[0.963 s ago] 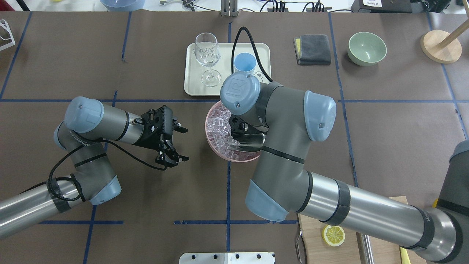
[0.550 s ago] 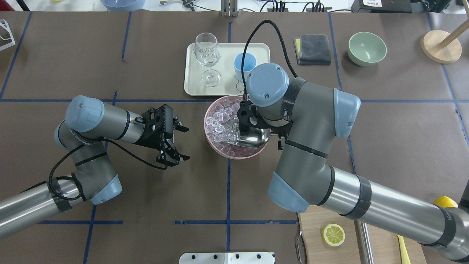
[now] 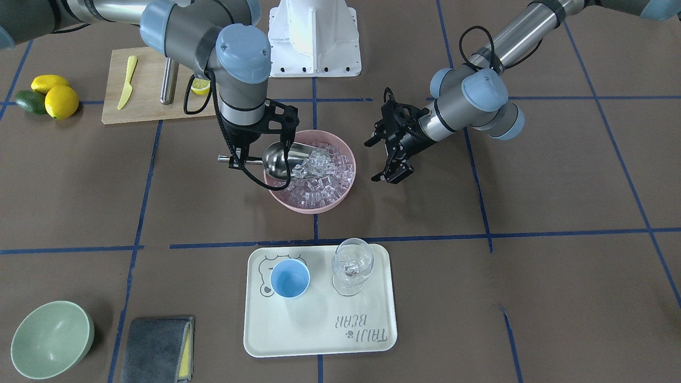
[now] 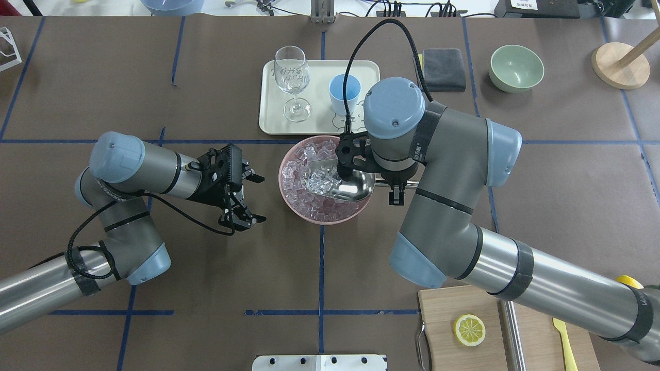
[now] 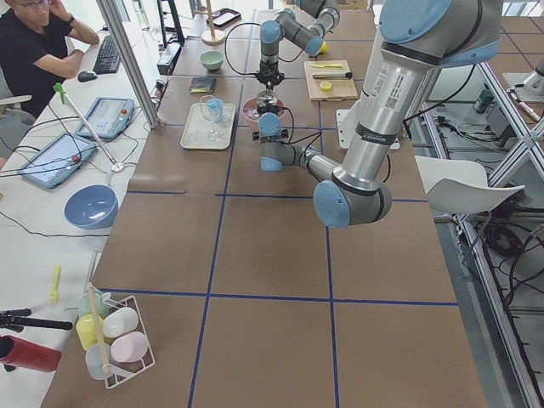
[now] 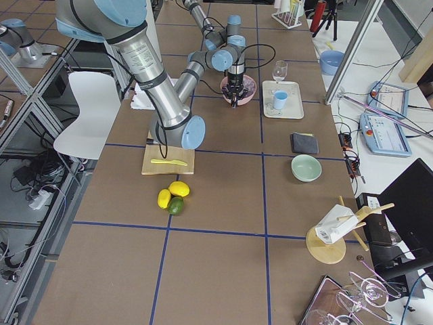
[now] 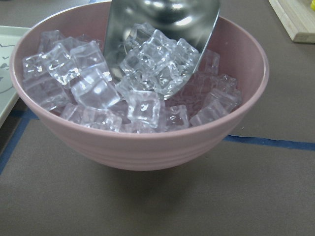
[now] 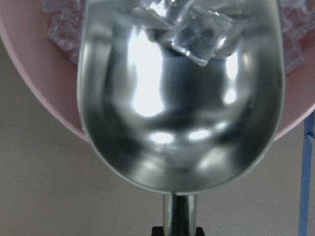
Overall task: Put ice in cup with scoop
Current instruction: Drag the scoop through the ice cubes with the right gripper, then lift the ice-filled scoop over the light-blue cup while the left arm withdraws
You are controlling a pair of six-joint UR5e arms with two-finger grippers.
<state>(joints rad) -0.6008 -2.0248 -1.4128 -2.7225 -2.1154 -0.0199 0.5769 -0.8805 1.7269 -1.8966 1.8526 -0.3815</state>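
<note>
The steel scoop (image 4: 356, 187) lies tilted in the pink bowl (image 4: 322, 219), its mouth pushed into the ice (image 4: 304, 175) with several cubes on its lip (image 7: 157, 59). My right gripper (image 3: 235, 157) is shut on the scoop's thin handle at the bowl's side; in the overhead view the wrist partly hides the gripper. In the right wrist view the scoop's trough (image 8: 182, 123) is mostly bare, with a few cubes near its mouth. The light-blue cup (image 4: 344, 93) stands empty on the tray (image 4: 268, 116) beyond the bowl. My left gripper (image 4: 258, 200) is open, apart from the bowl's other side.
A wine glass (image 4: 293, 82) stands on the tray beside the cup. A grey cloth (image 4: 443, 69) and a green bowl (image 4: 516, 68) lie far right. A cutting board (image 4: 438, 330) with a lemon half (image 4: 469, 330) is near the right arm's base.
My right wrist has swung to the right and the scoop has turned, so its mouth now digs leftward into the ice. The left arm has barely moved.
</note>
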